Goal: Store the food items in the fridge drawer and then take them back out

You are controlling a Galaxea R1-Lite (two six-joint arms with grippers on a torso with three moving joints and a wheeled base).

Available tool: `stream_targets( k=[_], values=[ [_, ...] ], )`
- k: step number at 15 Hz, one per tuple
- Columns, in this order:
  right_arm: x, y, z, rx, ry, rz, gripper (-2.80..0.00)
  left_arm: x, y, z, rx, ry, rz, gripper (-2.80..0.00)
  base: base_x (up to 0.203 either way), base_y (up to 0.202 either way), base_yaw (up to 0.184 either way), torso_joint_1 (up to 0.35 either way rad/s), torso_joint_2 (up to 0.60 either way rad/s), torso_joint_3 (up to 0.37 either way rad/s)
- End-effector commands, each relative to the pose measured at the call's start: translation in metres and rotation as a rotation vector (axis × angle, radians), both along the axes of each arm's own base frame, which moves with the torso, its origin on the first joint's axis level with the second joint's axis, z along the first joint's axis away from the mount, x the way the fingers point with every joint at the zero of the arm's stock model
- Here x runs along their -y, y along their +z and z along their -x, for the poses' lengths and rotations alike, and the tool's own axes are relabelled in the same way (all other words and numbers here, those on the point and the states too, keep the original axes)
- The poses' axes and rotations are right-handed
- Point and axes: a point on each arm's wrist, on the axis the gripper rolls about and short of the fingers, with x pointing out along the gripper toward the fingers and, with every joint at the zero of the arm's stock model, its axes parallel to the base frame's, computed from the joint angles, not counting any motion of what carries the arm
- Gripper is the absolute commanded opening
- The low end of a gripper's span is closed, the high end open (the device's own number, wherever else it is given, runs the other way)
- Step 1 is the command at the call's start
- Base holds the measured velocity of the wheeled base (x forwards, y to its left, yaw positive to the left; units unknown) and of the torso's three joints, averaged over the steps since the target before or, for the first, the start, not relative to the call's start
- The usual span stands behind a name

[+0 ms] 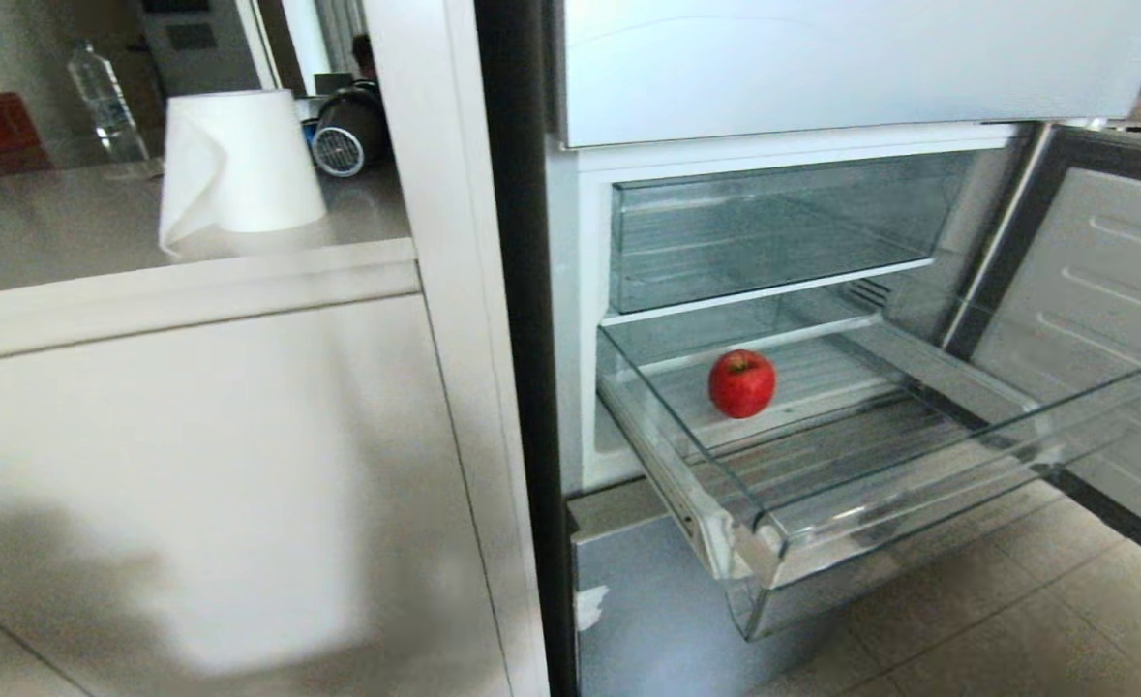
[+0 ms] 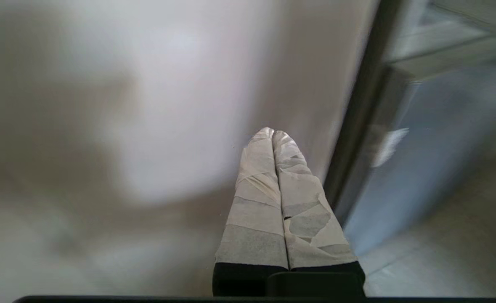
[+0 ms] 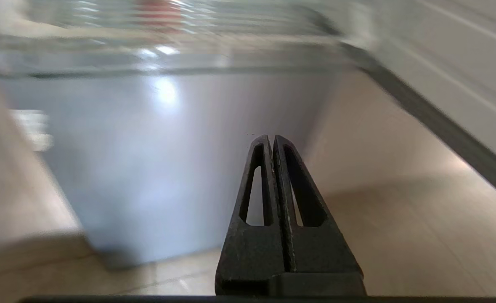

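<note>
One red apple [image 1: 741, 383] sits in the pulled-out fridge drawer [image 1: 918, 503] (no second in view); retrieval looks unfinished. Left gripper [image 2: 272, 134] and right gripper [image 3: 271, 139]: jaws closed, empty.

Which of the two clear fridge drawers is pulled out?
The lower drawer, the one holding the red fruit. It juts out over the floor, while the upper drawer sits pushed in and empty.

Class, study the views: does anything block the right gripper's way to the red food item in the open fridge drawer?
Yes: the fridge drawer's clear front wall stands between the low, shut right gripper and the red food item. From above, the pulled-out drawer is open, with nothing visible over the item.
</note>
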Motion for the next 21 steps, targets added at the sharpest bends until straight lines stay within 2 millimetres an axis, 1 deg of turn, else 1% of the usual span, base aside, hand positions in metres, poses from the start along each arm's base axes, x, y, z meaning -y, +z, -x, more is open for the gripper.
stream_targets(
  k=[1, 14, 16, 18, 19, 20, 21],
  values=[
    [0.000, 0.000, 0.000, -0.001, 0.002, 0.001, -2.80, 0.000, 0.000, 0.000, 0.000, 0.001, 0.000, -2.80, -0.001, 0.009, -0.178, 0.004, 0.00, 0.004],
    [0.000, 0.000, 0.000, 0.000, 0.009, -0.013, -2.80, 0.000, 0.000, 0.000, 0.000, 0.001, 0.000, -2.80, 0.000, 0.006, -0.176, 0.003, 0.00, 0.002],
    [0.000, 0.000, 0.000, -0.001, 0.008, -0.034, -2.80, 0.000, 0.000, 0.000, 0.000, 0.001, 0.000, -2.80, -0.002, 0.005, -0.113, 0.001, 0.00, -0.004],
    [0.000, 0.000, 0.000, 0.003, -0.003, -0.017, -2.80, 0.000, 0.000, 0.000, 0.000, 0.001, 0.000, -2.80, 0.000, 0.000, 0.000, 0.000, 0.00, 0.000],
    [0.000, 0.001, 0.000, 0.003, -0.014, -0.031, -2.80, 0.000, 0.000, 0.000, 0.000, 0.001, 0.000, -2.80, 0.000, 0.000, 0.000, 0.000, 0.00, 0.000],
    [0.001, 0.009, -0.001, -0.006, -0.042, -0.065, -2.80, 0.000, 0.000, 0.000, 0.000, 0.001, 0.000, -2.80, 0.000, 0.000, 0.000, 0.000, 0.00, 0.000],
    [0.002, 0.022, -0.002, -0.012, -0.081, -0.104, -2.80, 0.000, 0.000, 0.000, 0.000, 0.001, 0.000, -2.80, 0.000, 0.000, 0.000, 0.000, 0.00, 0.000]
  ],
)
